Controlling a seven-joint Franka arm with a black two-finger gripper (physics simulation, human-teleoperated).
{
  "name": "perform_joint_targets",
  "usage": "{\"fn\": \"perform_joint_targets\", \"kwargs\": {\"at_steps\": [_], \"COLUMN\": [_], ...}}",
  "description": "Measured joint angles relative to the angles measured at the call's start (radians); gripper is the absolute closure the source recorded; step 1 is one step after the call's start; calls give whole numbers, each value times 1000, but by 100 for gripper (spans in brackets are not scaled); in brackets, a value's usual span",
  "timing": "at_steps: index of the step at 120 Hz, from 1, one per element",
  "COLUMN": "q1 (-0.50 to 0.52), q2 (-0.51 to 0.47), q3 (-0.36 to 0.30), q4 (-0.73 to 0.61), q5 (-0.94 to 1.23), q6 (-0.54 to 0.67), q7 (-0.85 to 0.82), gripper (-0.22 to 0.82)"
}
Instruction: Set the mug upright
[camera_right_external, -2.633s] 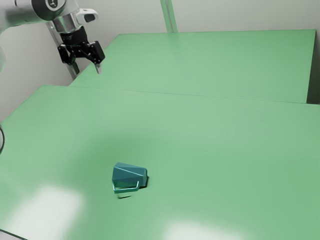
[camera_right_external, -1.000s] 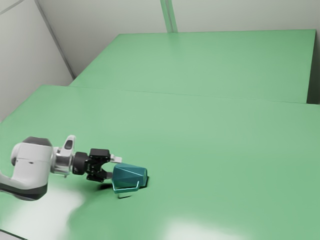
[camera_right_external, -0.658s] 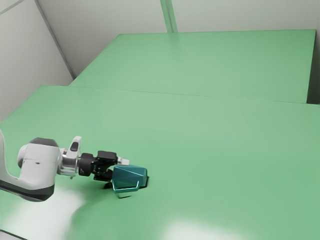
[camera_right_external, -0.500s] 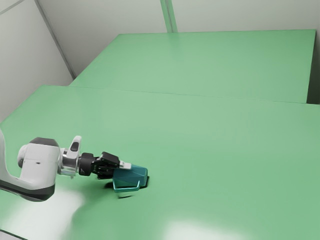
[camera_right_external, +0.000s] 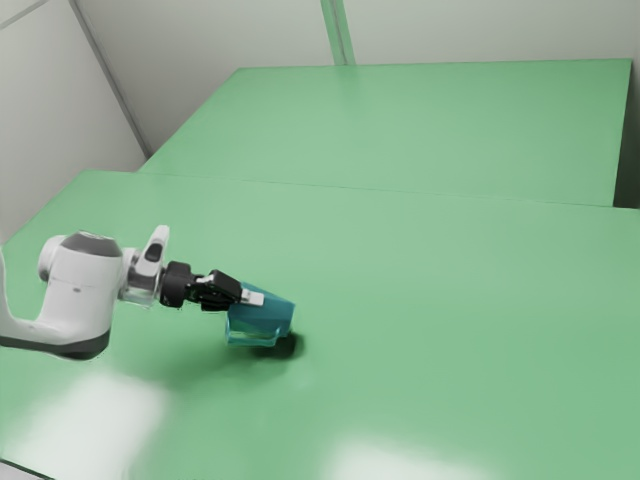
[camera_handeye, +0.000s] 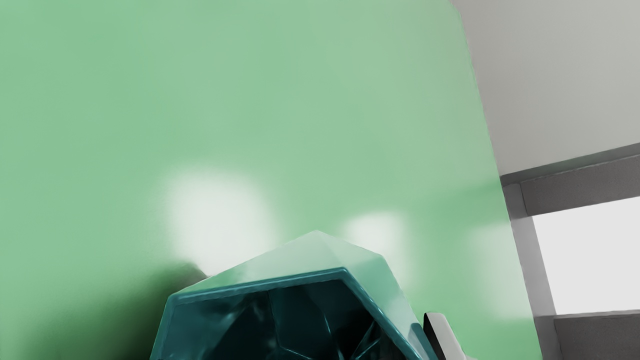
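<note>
Well, mug: a teal, faceted, glossy mug (camera_right_external: 262, 318), tipped over on its side, its mouth turned to the gripper and its base to the exterior view's right.
Mug's height: raised slightly off the table, by the look of the dark shadow (camera_right_external: 287, 347) below it.
Handle: the angular teal loop (camera_right_external: 250, 341) runs along the mug's lower side in the exterior view.
Gripper: the black two-finger gripper (camera_right_external: 246, 301) is at the mug's mouth end, clamped on the mug's wall.
Fingertip: in the wrist view one pale grey tip (camera_handeye: 446, 336) sits against the outside of the mug, beside its dark, many-sided opening.
Arm: white and grey (camera_right_external: 82, 300), beyond the gripper from the mug, towards the exterior view's left.
Table: smooth, light green (camera_right_external: 430, 300), spreading out beneath and around the mug, with white glare patches on it.
</note>
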Motion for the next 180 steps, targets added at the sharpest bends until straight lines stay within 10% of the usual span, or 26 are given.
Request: {"fn": "perform_joint_targets", "kwargs": {"at_steps": [55,104,152,180], "q1": [-61,-96,-91,-34], "q2": [66,168,160,111], "q3": [-109,-107,-109,-182], "q4": [349,302,308,829], "q5": [1157,1345,1337,1413], "q6": [32,218,257,-151], "q7": [-400,-765,-940,-1012], "gripper": [78,78,14,5]}}
